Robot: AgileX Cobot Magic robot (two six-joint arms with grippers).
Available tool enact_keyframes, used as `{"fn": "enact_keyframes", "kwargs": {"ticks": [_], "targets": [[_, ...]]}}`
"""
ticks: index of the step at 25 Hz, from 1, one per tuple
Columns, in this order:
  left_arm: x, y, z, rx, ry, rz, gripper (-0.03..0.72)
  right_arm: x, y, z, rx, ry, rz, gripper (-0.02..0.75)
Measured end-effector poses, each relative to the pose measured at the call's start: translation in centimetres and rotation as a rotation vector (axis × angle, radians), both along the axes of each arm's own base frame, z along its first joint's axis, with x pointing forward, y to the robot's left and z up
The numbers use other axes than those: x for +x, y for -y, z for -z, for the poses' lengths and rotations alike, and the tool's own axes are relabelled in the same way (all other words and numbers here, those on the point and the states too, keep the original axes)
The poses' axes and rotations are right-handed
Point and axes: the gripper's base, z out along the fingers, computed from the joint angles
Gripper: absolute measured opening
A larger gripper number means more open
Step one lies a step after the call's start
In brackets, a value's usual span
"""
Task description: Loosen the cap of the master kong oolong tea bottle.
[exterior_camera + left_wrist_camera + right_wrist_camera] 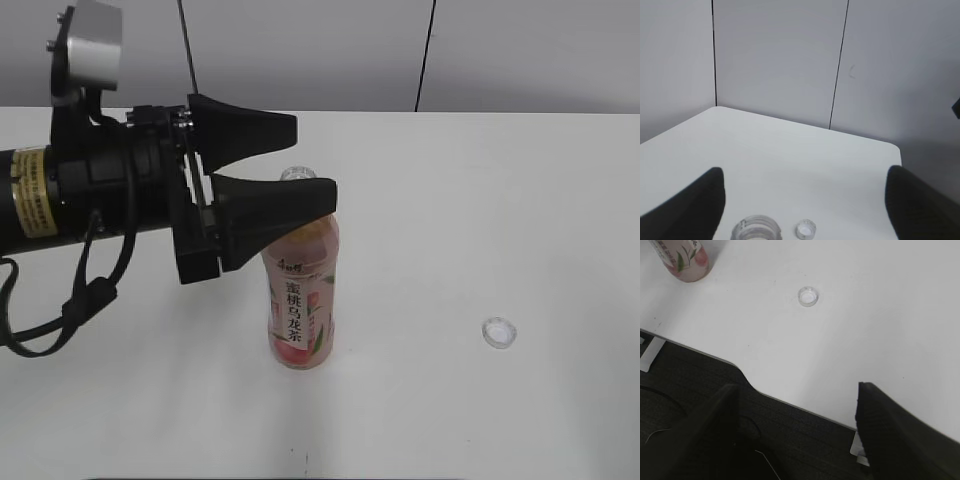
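The master kong oolong tea bottle (300, 300) stands upright on the white table (500, 200), with its pink peach label facing me. Its clear threaded neck (297, 174) is bare and open. The cap (499, 333) lies on the table well to the right of the bottle, apart from it. My left gripper (315, 160) is open, with one black finger on each side of the neck, and holds nothing. In the left wrist view the neck (756, 229) and the cap (805, 229) show between the left gripper's (805, 180) fingers. My right gripper (799, 390) is open and empty over the table's front edge. It is out of the exterior view.
The right wrist view shows the bottle's base (687, 260) at top left and the cap (808, 296) on the table. Dark floor (700, 390) lies below the table's front edge. Grey wall panels (300, 50) stand behind the table.
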Motion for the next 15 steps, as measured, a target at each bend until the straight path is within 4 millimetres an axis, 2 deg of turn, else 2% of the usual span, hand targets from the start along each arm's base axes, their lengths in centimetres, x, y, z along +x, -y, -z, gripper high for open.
{"fn": "enact_keyframes", "kwargs": {"ticks": [6,15], "targets": [[-0.6,-0.4,-0.9,0.053,-0.016,-0.011,0.591,0.0,0.0,0.0,0.0,0.0,0.0,0.547],[-2.4,-1.1,-4.4,0.006,0.0,-0.007,0.591,0.0,0.0,0.0,0.0,0.0,0.0,0.547]]}}
